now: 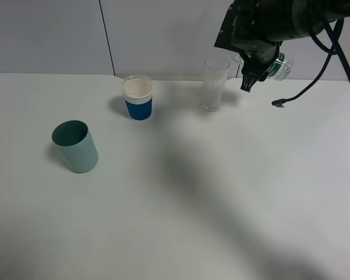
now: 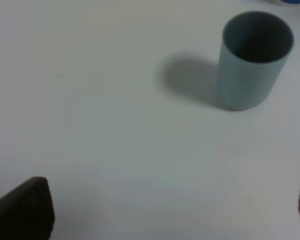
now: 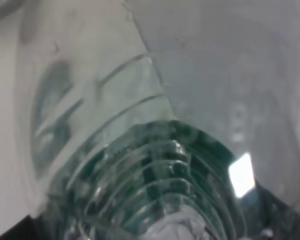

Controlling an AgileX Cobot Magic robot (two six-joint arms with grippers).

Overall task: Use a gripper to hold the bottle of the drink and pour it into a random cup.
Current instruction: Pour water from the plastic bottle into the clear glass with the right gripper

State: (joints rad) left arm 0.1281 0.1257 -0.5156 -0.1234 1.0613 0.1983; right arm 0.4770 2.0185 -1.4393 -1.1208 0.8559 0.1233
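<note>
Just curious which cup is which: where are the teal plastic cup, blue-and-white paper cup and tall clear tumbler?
teal plastic cup (image 1: 77,153): high view, side wall
blue-and-white paper cup (image 1: 139,109): high view, blue band
tall clear tumbler (image 1: 213,87): high view, mid wall

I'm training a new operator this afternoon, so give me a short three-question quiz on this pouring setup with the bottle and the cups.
1. True or false: the right gripper holds the bottle in the air, off the table.
2. Which cup stands nearest the bottle? A. teal cup B. blue-and-white paper cup C. clear tumbler
3. What does the left gripper hold?
Key: 1 true. 2 C. 3 nothing; its jaws stand open.
</note>
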